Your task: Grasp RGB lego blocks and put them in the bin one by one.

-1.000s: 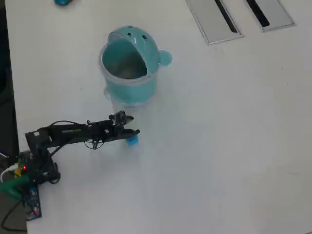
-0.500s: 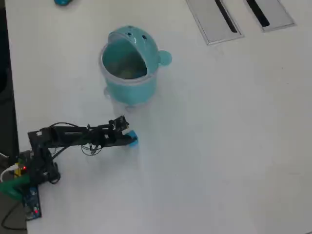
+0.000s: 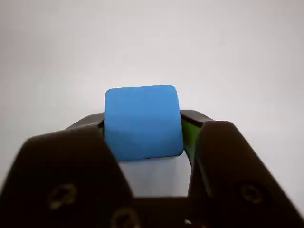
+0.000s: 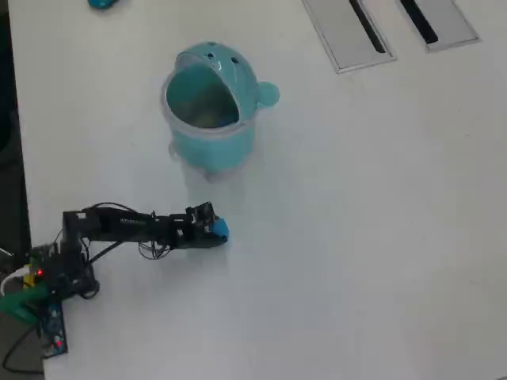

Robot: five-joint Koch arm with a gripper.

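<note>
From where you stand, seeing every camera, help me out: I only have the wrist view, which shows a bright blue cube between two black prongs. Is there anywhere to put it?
Observer: Yes. The overhead view shows a teal round plastic bin standing on the white table, above the gripper in that picture.
Operator: Is the bin open?
Observer: Its domed lid is flipped back, so the mouth is open.
Operator: Is the bright blue cube over it?
Observer: No. The gripper holds the cube apart from the bin, with bare table between them.
</note>
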